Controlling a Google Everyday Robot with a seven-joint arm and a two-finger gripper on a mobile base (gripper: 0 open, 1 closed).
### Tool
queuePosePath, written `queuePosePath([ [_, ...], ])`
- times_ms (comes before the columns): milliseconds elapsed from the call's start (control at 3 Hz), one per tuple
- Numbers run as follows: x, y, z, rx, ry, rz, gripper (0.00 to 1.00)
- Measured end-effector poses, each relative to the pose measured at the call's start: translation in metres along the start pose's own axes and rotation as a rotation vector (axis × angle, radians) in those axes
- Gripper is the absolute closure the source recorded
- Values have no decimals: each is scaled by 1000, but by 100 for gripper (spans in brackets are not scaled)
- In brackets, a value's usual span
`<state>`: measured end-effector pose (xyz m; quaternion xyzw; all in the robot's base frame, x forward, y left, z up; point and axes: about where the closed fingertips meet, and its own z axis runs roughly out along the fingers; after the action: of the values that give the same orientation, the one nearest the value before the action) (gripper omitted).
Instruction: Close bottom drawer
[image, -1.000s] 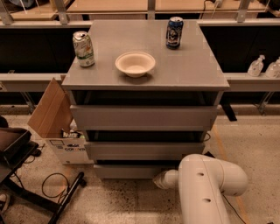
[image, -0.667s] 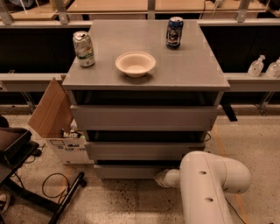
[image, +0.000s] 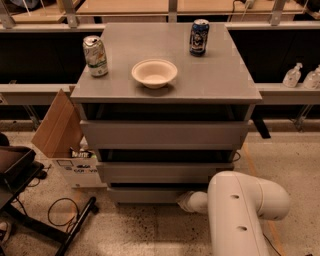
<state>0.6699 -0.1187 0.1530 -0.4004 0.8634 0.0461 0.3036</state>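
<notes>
A: Gripper?
B: Gripper (image: 187, 200) is low, under the counter's (image: 220, 82) front edge a little right of its middle, right at the bottom drawer (image: 145, 195) front. The white arm (image: 240, 210) covers most of it.
A: Open or closed?
B: Can't tell, it's hidden at the drawer face.
A: Drawer position?
B: Lowest of three grey fronts, just above the floor, below the middle drawer (image: 165, 172) and the top drawer (image: 165, 134). There's a dark gap over it. How far out it sits is unclear.
A: Counter contents?
B: Green-white can (image: 95, 56) upright by the left edge, white bowl (image: 154, 73) mid-counter nearer the front edge, blue can (image: 199, 37) upright toward the back-right corner. All well apart.
A: Anything else?
B: Open cardboard box (image: 57, 125) on the floor beyond the left edge.
</notes>
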Motion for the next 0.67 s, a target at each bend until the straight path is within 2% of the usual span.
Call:
queuePosePath([
  [333, 9, 16, -7, -47, 4, 2, 100],
  [667, 11, 13, -43, -35, -14, -54, 100],
])
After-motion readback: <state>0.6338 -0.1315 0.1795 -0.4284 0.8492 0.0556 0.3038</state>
